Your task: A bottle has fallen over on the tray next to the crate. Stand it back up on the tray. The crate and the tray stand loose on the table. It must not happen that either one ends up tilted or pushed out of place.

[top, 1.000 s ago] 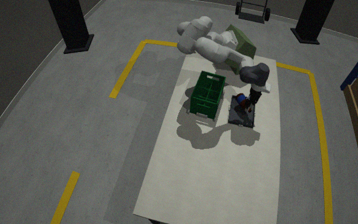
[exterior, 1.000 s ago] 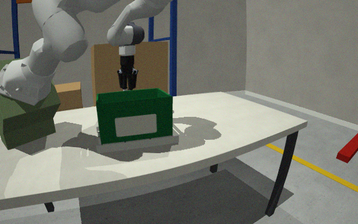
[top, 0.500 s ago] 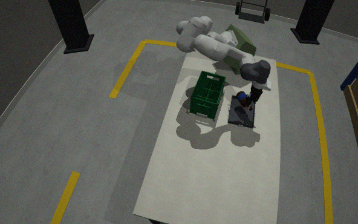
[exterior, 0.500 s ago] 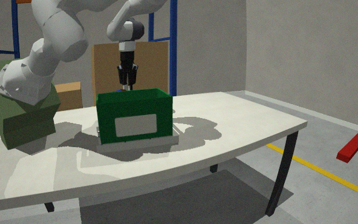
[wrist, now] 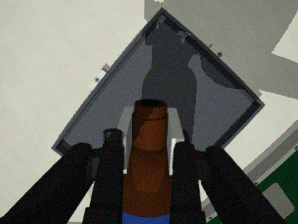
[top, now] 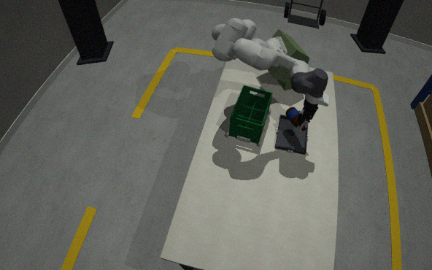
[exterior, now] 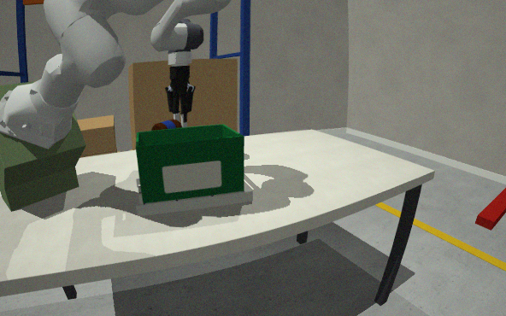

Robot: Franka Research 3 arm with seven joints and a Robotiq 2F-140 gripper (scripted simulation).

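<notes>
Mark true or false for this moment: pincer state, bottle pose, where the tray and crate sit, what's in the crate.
1. The pincer is shut on the bottle. True.
2. The bottle stands upright on the tray. False: it is lifted above the tray, lying roughly level in the exterior view.
3. The green crate sits beside the tray on the table. True.
4. The bottle has a red band. False: the band is blue on a brown body.
5. The crate holds several bottles. False: the top view shows only dividers, no bottles in its compartments.
</notes>
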